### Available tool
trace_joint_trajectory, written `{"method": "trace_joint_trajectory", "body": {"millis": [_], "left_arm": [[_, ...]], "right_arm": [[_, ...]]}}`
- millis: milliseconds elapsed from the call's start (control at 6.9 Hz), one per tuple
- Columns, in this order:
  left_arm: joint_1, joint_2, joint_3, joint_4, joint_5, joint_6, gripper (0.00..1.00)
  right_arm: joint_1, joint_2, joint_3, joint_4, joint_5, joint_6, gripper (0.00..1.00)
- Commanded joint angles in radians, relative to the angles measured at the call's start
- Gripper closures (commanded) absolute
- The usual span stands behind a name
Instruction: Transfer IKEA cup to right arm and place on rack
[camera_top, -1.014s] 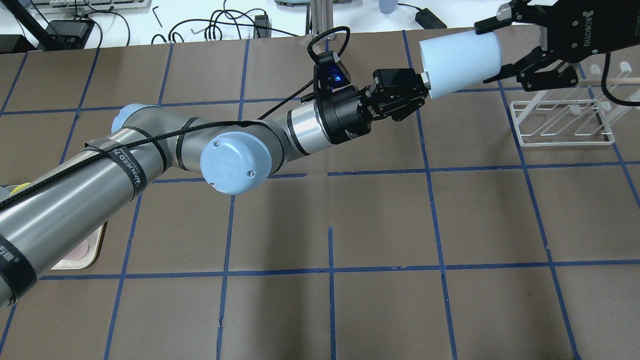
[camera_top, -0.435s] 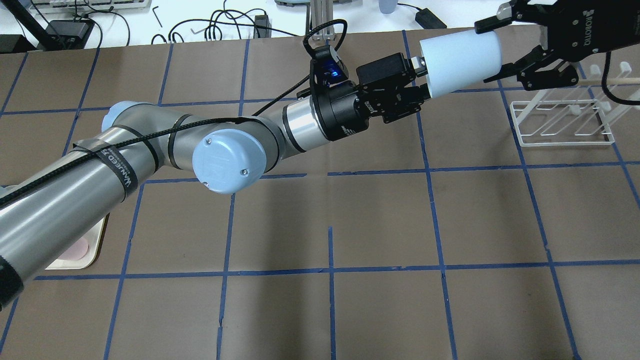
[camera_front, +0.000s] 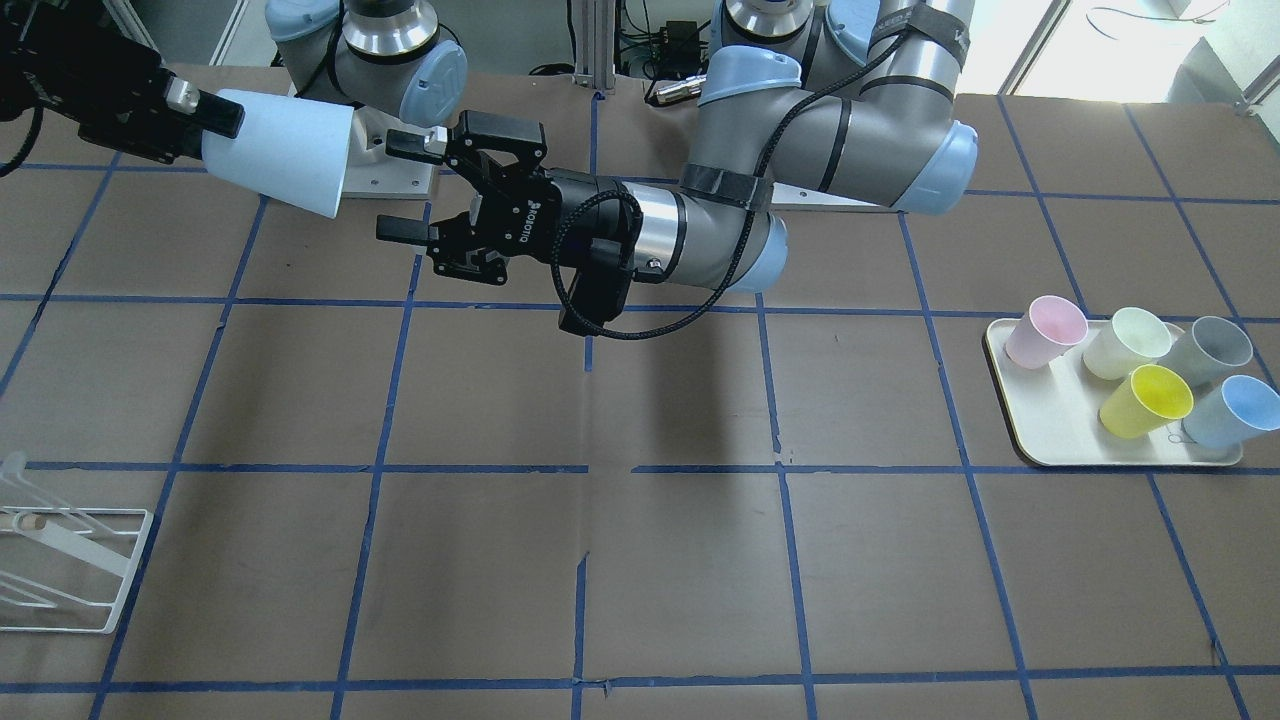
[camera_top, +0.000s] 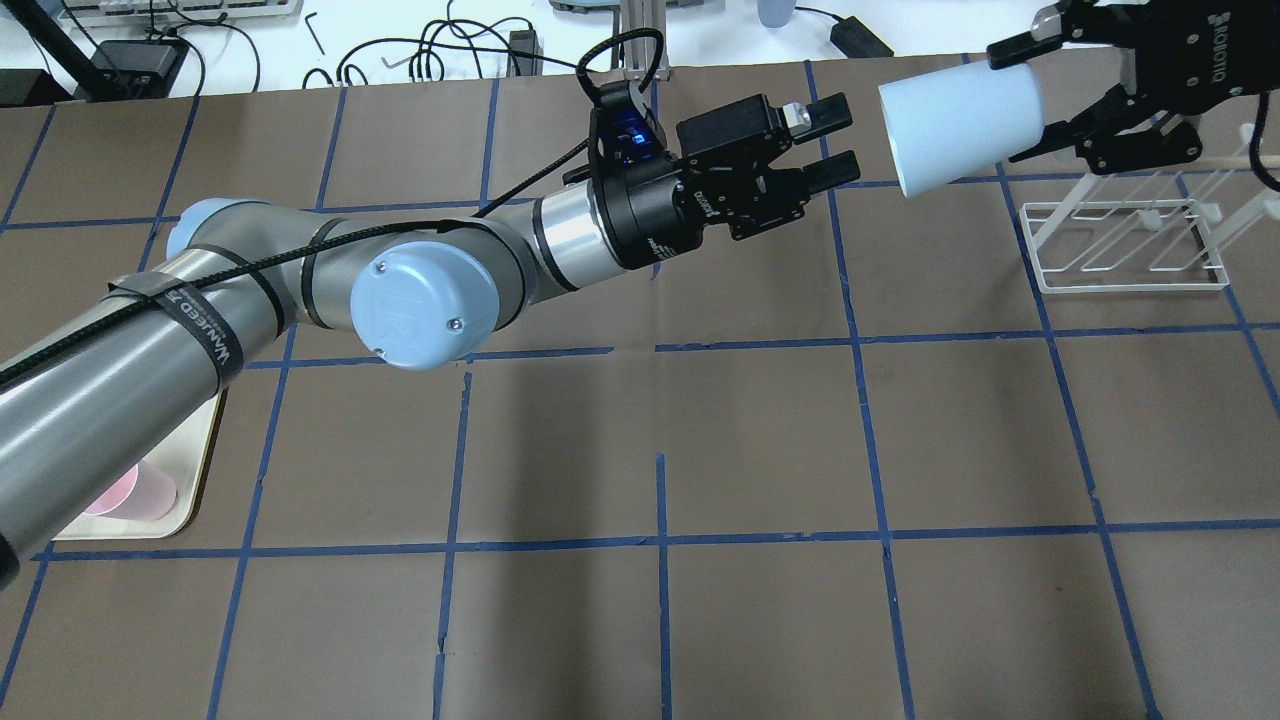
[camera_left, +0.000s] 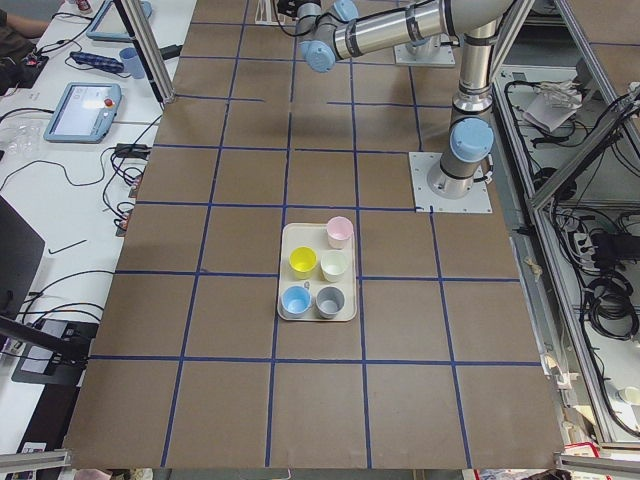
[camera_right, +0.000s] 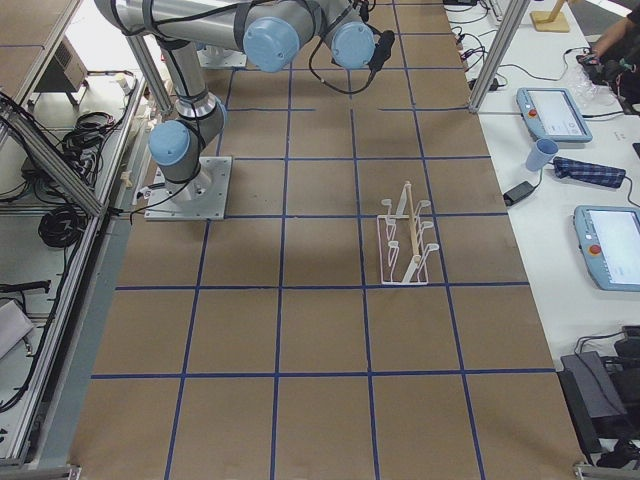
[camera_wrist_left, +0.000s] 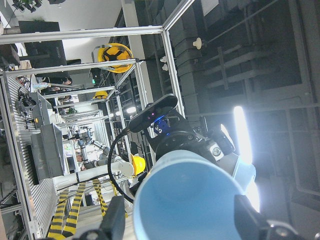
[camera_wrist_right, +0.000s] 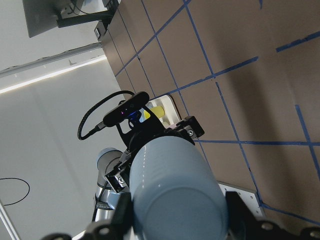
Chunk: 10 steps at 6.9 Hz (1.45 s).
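- Overhead exterior view: IKEA cup (camera_top: 958, 125) hangs horizontal above the table, clamped near its base by the right gripper (camera_top: 1006, 102).
- Nearby, the left gripper (camera_top: 840, 138) stands wide and empty, close to the cup's mouth.
- Risk: a base-end grip may let the cup pivot and miss the rack (camera_top: 1135, 284) prongs.

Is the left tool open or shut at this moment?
Open. The left tool has its two fingers spread apart with nothing between them, clear of the IKEA cup, which the right tool grips.
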Motion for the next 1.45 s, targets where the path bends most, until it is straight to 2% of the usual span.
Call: {"method": "trace_joint_trajectory", "body": {"millis": [0,290,580,725,870,1014,1159,1304], "left_arm": [[0.039,-0.005,0.000,0.002,0.056,-0.003,0.20],[0.169,0.016,0.002,0.007,0.320,-0.027,0.19],[0.278,0.016,0.015,0.013,0.540,-0.079,0.16],[0.321,0.016,0.043,0.011,0.679,-0.099,0.16],[0.356,0.018,0.087,0.013,0.822,-0.169,0.15],[0.384,0.018,0.141,0.030,0.978,-0.249,0.14],[0.410,0.019,0.188,0.062,1.128,-0.329,0.10],[0.424,0.021,0.225,0.130,1.318,-0.413,0.07]], "right_arm": [[-0.046,0.002,-0.043,-0.051,-0.099,0.000,0.52],[-0.058,-0.001,-0.083,-0.243,-0.301,0.026,0.52],[-0.057,-0.001,-0.083,-0.530,-0.548,0.013,0.55],[-0.057,-0.002,-0.080,-0.574,-0.584,0.002,0.56],[-0.051,0.016,-0.068,-0.654,-0.693,-0.060,0.58],[-0.051,0.031,-0.065,-0.674,-0.740,-0.091,0.58],[-0.051,0.056,-0.062,-0.709,-0.754,-0.108,0.60],[-0.051,0.101,-0.060,-0.770,-0.759,-0.111,0.63]]}}
